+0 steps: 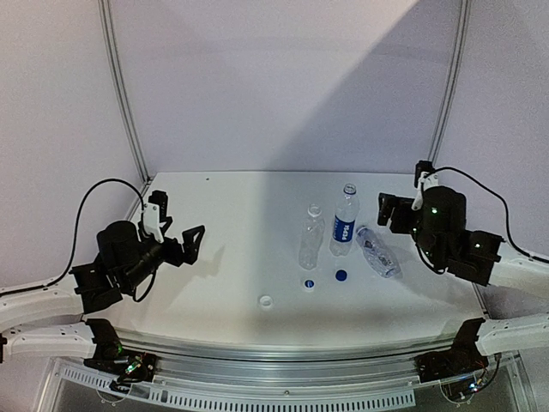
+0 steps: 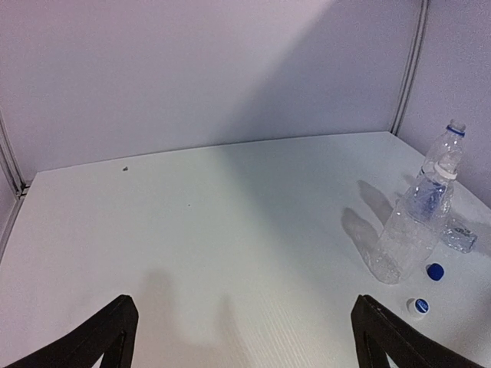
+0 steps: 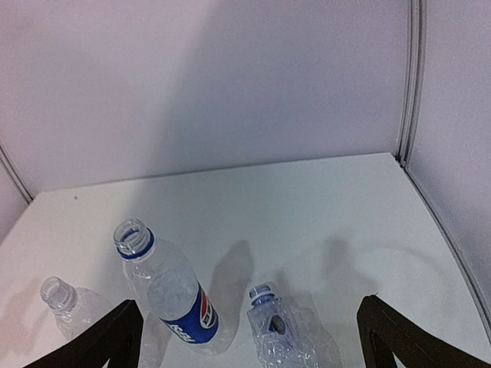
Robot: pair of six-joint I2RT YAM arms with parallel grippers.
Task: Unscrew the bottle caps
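Bottle caps (image 1: 307,284) — three tiny round plastic ones, two white (image 1: 266,300) and one blue (image 1: 341,275) — are recorded loose on the white table (image 1: 232,206) before three open-necked clear plastic bottles (image 1: 345,221), nearer the right gripper (image 1: 386,213); it and the left gripper (image 1: 180,215) are spread wide, nothing held.

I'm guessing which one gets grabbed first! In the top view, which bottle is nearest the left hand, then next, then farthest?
From the left hand:
1. plain upright bottle, leftmost of the three.
2. blue-label bottle, upright in the middle.
3. crushed bottle, lying on the right.
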